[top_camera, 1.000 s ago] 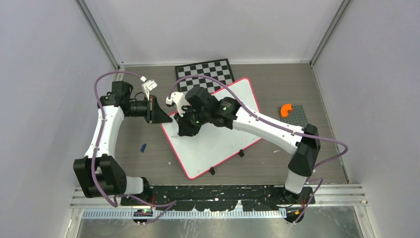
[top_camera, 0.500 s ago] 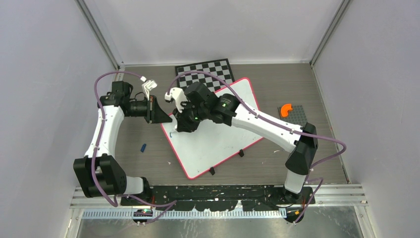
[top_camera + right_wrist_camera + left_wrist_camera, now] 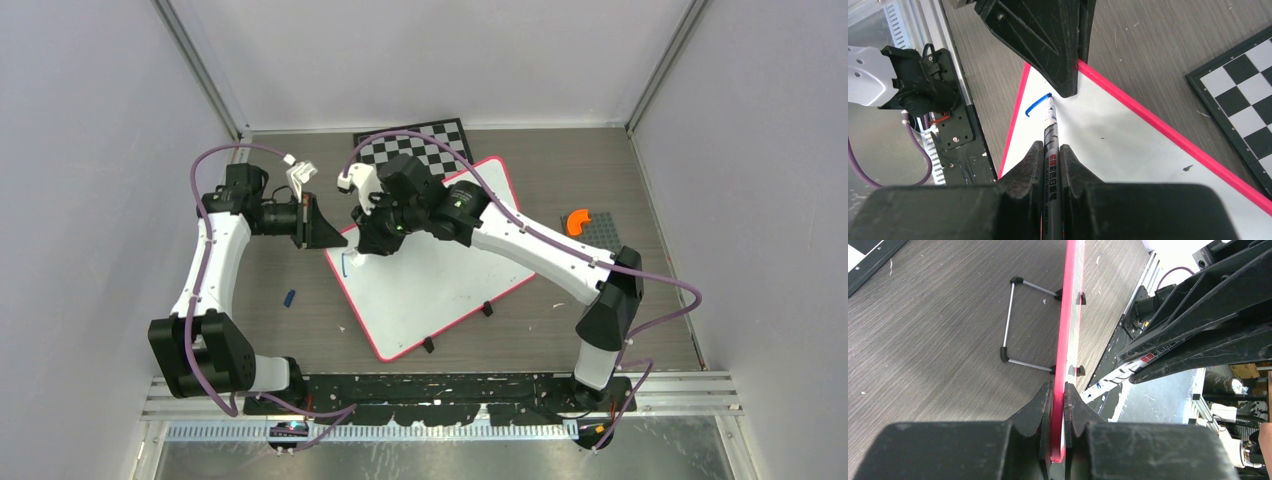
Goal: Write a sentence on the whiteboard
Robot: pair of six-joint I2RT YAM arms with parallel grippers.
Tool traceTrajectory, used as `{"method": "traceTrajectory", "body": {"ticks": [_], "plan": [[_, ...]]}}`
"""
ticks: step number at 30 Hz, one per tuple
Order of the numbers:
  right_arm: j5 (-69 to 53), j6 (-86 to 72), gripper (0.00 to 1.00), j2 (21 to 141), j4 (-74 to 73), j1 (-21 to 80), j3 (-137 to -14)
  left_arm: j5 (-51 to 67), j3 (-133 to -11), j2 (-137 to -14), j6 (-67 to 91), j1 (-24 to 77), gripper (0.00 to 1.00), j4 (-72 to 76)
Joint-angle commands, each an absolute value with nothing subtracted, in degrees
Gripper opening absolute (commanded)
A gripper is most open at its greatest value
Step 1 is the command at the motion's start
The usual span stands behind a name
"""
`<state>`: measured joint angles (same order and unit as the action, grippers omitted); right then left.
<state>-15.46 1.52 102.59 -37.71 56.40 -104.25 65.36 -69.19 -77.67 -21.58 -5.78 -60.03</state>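
1. The right end effector (image 3: 1052, 150) was clamped on a marker (image 3: 1050, 122), its tip at the whiteboard (image 3: 1118, 145) corner, where the sentence (image 3: 1034, 106) was just one blue stroke.
2. The left end effector (image 3: 1058, 392) pinched the board's rim, seemingly steadying it on the bench (image 3: 938, 340).

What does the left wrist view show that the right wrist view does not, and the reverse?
Only the left wrist view shows the wire stand behind the whiteboard, whose red edge the left gripper clamps. Only the right wrist view shows the blue stroke at the tip of the marker, held by the right gripper. Both show the red rim, the marker and the checkered board.
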Motion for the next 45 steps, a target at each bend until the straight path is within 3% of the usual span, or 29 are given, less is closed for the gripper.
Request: {"method": "traceTrajectory", "body": {"ticks": [1,10,31,45], "plan": [[-12.42,2.73,0.00,101.71,-36.21,55.68,-100.83,60.84,-69.57,-78.22,-23.42,-5.11,0.00,-61.26],[-13.36,2.37,0.00,98.06,-35.33,55.75,-94.53,60.91,-69.35,-78.12,-23.38,-5.11,0.00,-61.28],[-13.87,2.97,0.00,103.27,-37.75,51.92,-105.36,60.56,-69.13,-78.22,-23.88,-5.04,0.00,-61.63],[-15.47,3.48,0.00,98.60,-37.92,52.41,-95.94,60.40,-69.26,-78.65,-23.67,-5.08,0.00,-61.52]]}}
